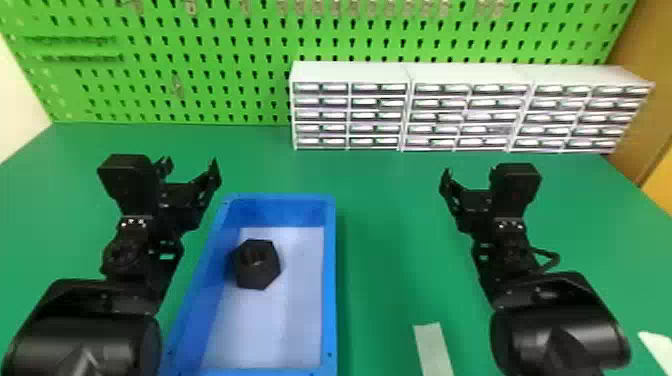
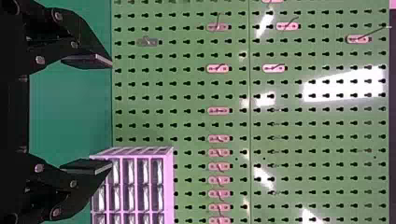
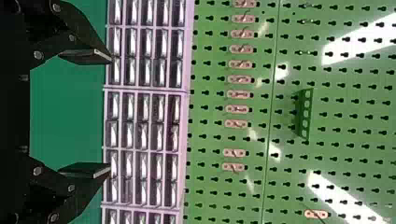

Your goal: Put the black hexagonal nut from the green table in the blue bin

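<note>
Head view, left of centre and below the middle of the frame: the black hexagonal nut [image 1: 257, 276] lies inside the blue bin [image 1: 329, 285], on its pale floor, nearer the far end and towards the left wall. Whether it touches that wall I can't tell. Its six-sided outline and bore face up to my camera, so I judge it sits flat and has no reason to roll.

I have nothing in either hand. My left gripper [image 1: 191, 162] hangs at the left of the frame, just beside the bin's upper left corner, its fingers wide apart; my right gripper [image 1: 470, 174] is right of centre over the green table [image 1: 390, 200], spread likewise. Both point forward to the green pegboard [image 1: 200, 50] and the white drawer cabinets [image 1: 350, 71], which looks like a resting pose that keeps them off the load.

With the nut walled in on all sides, I take the task as done. No grasp is called for; the one thing to mind is my left gripper, close enough to knock the rim if I swung it low.
</note>
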`<act>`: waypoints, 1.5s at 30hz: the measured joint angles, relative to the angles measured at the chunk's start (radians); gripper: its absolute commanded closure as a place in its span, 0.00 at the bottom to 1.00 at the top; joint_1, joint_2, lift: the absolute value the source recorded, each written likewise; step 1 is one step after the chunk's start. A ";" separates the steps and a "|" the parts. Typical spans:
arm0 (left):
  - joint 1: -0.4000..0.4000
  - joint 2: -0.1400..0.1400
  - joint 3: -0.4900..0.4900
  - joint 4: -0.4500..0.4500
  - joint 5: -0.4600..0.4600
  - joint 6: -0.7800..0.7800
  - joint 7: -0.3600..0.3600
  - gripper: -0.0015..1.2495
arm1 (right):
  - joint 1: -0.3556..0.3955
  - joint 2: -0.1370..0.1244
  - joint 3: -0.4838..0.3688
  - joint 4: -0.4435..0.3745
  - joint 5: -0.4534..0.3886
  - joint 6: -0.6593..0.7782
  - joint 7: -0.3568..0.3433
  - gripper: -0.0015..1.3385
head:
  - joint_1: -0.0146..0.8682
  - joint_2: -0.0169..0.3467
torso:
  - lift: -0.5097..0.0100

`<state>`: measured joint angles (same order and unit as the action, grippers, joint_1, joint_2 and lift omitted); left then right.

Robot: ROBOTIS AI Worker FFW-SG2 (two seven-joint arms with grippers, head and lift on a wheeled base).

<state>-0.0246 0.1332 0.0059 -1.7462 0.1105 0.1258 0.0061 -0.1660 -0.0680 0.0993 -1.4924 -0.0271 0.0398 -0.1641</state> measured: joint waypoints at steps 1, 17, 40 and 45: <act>0.000 0.000 0.000 0.000 0.000 0.000 0.000 0.39 | 0.000 -0.001 0.000 0.000 0.001 0.002 0.000 0.34 | 0.79 0.19 | 0.79; -0.003 0.000 -0.001 0.000 0.002 0.007 0.000 0.39 | -0.004 -0.007 -0.001 -0.006 0.003 0.022 0.000 0.34 | 0.79 0.19 | 0.79; -0.006 0.000 -0.001 0.000 0.003 0.012 0.000 0.39 | -0.013 -0.013 0.010 -0.011 0.015 0.058 0.000 0.34 | 0.79 0.19 | 0.79; -0.006 0.000 0.000 0.001 0.003 0.012 0.000 0.39 | -0.014 -0.013 0.007 -0.011 0.015 0.061 0.000 0.34 | 0.79 0.19 | 0.79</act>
<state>-0.0309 0.1333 0.0058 -1.7457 0.1133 0.1377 0.0061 -0.1804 -0.0806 0.1066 -1.5033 -0.0123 0.1008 -0.1641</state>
